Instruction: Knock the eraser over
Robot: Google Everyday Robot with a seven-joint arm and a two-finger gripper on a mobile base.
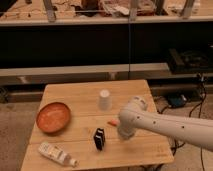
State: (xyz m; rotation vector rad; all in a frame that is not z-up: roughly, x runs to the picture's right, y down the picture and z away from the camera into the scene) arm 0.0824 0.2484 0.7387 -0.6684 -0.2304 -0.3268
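Filling most of the shot is a light wooden bench (75,95) made of planks, parked in front of a long dark shelf unit (100,45) with clutter on top. Next biggest is the robot's white arm (170,127), which comes in from the right edge and bends down over the right half of the bench, so its thick elbow end sits just right of the middle. The gripper (123,134) is somewhere at the low end of that arm, close above the bench surface, but honestly the arm covers it, so I can't tell how it's set or whether it has anything. Over on the left there's a round orange bowl (53,117), sitting flat. Along the front left edge a white bottle (56,153) with a label is lying on its side, pointing diagonally. A white cup (104,99) stands upside down near the middle, toward the back. The eraser (99,138), a small black block, is upright on its end in front of the cup, just left of the arm's low end and apart from it. Smallest thing is a little orange piece (113,122) peeking out beside the arm, between cup and eraser.
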